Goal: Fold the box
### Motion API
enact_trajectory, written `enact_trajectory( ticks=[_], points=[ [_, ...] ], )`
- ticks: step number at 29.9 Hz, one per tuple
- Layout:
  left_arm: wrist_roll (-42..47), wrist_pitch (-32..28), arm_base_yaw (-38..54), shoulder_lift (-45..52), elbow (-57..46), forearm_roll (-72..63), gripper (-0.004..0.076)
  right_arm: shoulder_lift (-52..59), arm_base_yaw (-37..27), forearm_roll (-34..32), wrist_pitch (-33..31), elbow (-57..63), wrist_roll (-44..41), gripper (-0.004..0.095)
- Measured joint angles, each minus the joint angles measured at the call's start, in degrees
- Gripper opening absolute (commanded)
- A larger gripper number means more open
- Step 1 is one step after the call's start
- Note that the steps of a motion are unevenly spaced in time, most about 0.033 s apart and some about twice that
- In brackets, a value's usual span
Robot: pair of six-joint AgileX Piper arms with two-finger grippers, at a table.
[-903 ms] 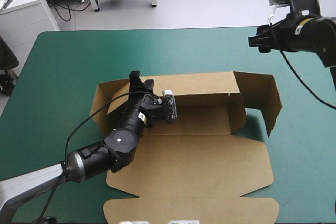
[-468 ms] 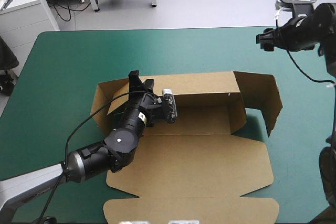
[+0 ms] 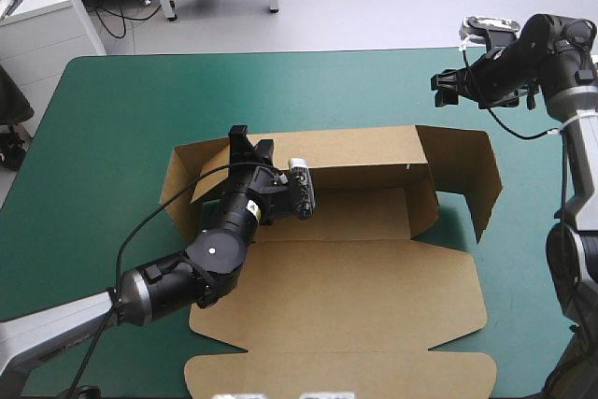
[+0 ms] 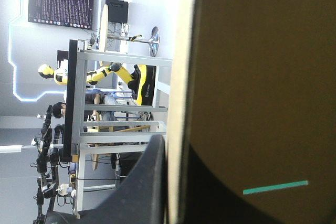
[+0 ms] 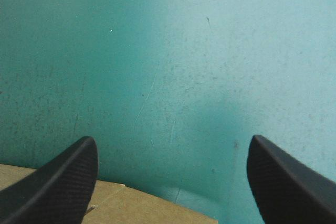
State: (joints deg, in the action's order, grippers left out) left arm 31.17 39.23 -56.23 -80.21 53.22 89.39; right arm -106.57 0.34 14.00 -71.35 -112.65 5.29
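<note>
Brown board of the box (image 3: pixel 355 259) lies at the middle of the teal-green bench (image 3: pixel 121 109), its lid flat toward the near edge, its far wall and right-hand flap standing up; the left jaws are all but closed on the far wall near its left end, the sheet pinched between the black fingers (image 4: pixel 149 182); the right jaws stand wide apart with nothing in them, above the bench's far right part, beyond the box; their wrist view shows bare cover ahead and an edge of board just beneath.
</note>
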Motion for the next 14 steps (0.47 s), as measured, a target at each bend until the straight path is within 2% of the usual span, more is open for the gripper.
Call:
enact_trajectory(
  ticks=[14],
  points=[
    [0.17,0.09,0.00,0.00,0.00,0.36,-0.0010,7.75,0.00,2.05,0.13,11.82,2.68,0.0723]
  ],
)
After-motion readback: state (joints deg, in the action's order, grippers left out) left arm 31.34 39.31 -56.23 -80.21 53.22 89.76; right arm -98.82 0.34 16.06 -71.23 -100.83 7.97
